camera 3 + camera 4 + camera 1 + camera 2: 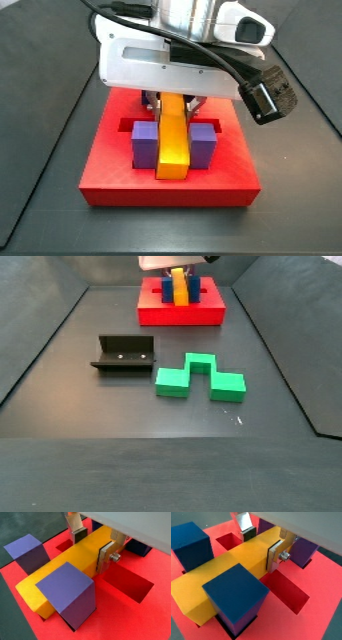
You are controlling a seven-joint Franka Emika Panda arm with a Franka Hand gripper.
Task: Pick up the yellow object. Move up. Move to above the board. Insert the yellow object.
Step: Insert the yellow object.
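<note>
The yellow object (67, 567) is a long bar lying between two upright posts on the red board (127, 617). It shows in both wrist views (231, 574) and both side views (171, 145) (179, 289). My gripper (90, 548) (260, 546) straddles the bar's far half, with a dark pad against each long side, shut on it. In a side view the gripper (171, 100) hangs over the board's (167, 190) back half. Purple posts (67, 594) (143, 140) and blue posts (234, 594) flank the bar. Whether the bar sits fully down in its slot I cannot tell.
An open recessed slot (127, 582) lies in the board beside the bar. On the dark floor nearer the camera stand the fixture (123, 356) and a green zigzag block (198, 378). The board (181, 314) sits at the far end.
</note>
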